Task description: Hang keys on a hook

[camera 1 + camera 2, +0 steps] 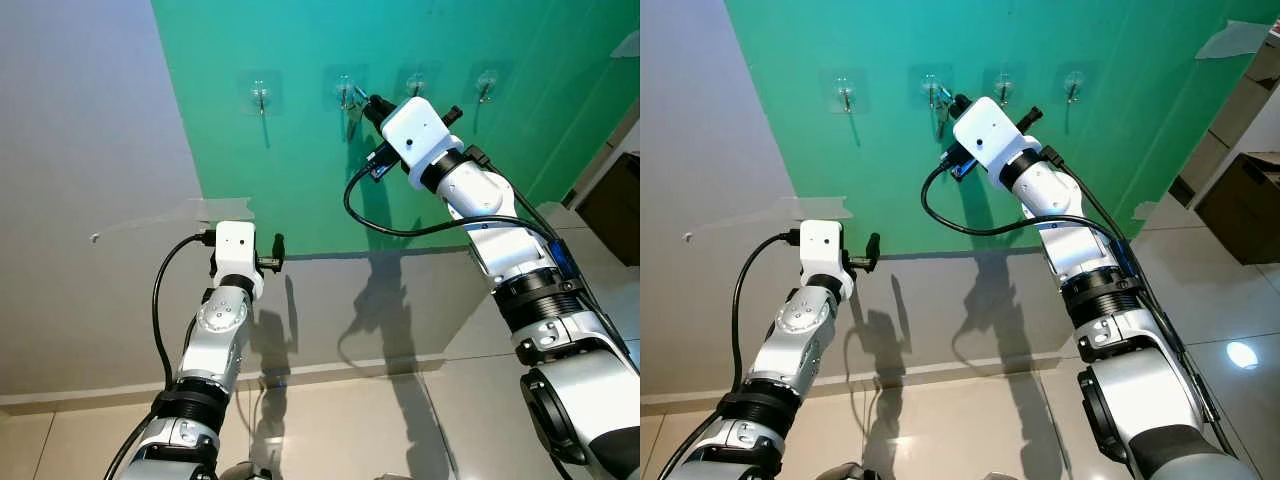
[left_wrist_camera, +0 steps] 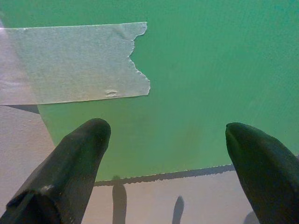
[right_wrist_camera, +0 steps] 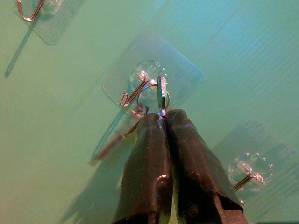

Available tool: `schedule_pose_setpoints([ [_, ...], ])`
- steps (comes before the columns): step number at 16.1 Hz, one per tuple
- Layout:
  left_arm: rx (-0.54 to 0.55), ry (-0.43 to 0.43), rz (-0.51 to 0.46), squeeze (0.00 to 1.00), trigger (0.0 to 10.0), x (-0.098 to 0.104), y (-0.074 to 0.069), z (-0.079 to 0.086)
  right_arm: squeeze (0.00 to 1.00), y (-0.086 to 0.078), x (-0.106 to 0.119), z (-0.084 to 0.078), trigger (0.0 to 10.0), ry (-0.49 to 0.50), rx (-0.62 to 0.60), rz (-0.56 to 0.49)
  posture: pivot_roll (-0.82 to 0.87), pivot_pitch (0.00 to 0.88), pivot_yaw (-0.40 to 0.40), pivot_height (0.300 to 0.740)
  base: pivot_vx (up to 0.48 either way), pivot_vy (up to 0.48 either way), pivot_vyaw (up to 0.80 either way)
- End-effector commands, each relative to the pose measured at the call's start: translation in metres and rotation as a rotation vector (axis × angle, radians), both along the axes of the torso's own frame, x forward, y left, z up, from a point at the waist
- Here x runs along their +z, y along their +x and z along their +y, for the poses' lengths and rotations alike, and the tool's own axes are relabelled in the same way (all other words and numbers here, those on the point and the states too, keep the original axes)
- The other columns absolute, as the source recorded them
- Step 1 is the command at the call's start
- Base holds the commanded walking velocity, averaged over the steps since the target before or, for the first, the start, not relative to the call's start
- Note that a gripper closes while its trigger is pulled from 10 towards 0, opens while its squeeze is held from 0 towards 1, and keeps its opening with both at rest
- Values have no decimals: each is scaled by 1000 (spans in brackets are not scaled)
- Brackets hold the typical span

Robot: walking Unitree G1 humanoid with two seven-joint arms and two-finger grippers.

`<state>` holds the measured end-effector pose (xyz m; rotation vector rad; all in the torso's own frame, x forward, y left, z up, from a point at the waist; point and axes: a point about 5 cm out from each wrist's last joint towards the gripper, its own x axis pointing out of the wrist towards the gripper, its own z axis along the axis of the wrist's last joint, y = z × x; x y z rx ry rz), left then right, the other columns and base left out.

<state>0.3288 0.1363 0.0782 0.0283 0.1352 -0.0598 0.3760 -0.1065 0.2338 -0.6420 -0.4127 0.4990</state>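
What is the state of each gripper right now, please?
Left gripper: open, holding nothing, facing the green wall sheet.
Right gripper: shut on the keys, up at the second hook.

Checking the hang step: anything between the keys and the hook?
Nothing visible. The right gripper, fingers shut on the keys, holds them right at the second hook on the green board; the ring looks at the hook already. Left gripper idles low.
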Motion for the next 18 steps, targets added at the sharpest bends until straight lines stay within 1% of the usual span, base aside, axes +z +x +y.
schedule_pose_setpoints([
  [1, -3, 1, -14, 0, 10000, 3, 3, -1, 0, -1, 5, -3, 10000, -5, -6, -13, -68, 0, -4, 740, 0, 0, 0],
  [3, -4, 0, -16, 0, 10000, 4, 3, -2, 0, -2, 3, -4, 10000, -15, -12, -16, -70, 0, -3, 740, 0, 0, 0],
  [5, -5, -1, -16, 0, 10000, 4, 3, -2, 0, -3, -1, -4, 10000, -48, -15, -23, -71, 0, -2, 740, 0, 0, 0],
  [7, -5, 0, -17, 0, 10000, 4, 3, -2, 0, -5, -7, -2, 10000, -110, -10, -32, -70, 0, -2, 740, 0, 0, 0],
  [9, -4, 0, -17, 0, 10000, 4, 3, -1, 0, -5, -9, -2, 10000, -127, -12, -35, -69, 0, -3, 740, 0, 0, 0],
  [12, -1, 0, -20, 0, 10000, 5, 4, -1, 0, -5, -9, -1, 10000, -131, -11, -38, -66, 0, -6, 740, 0, 0, 0],
  [15, 2, 0, -22, 0, 10000, 5, 4, 0, 0, -4, -5, 0, 10000, -105, -8, -35, -62, 0, -8, 740, 0, 0, 0],
  [18, 7, 2, -25, 0, 10000, 6, 4, 1, 0, -3, -3, 1, 10000, -111, -6, -48, -54, 0, -12, 740, 0, 0, 0],
])
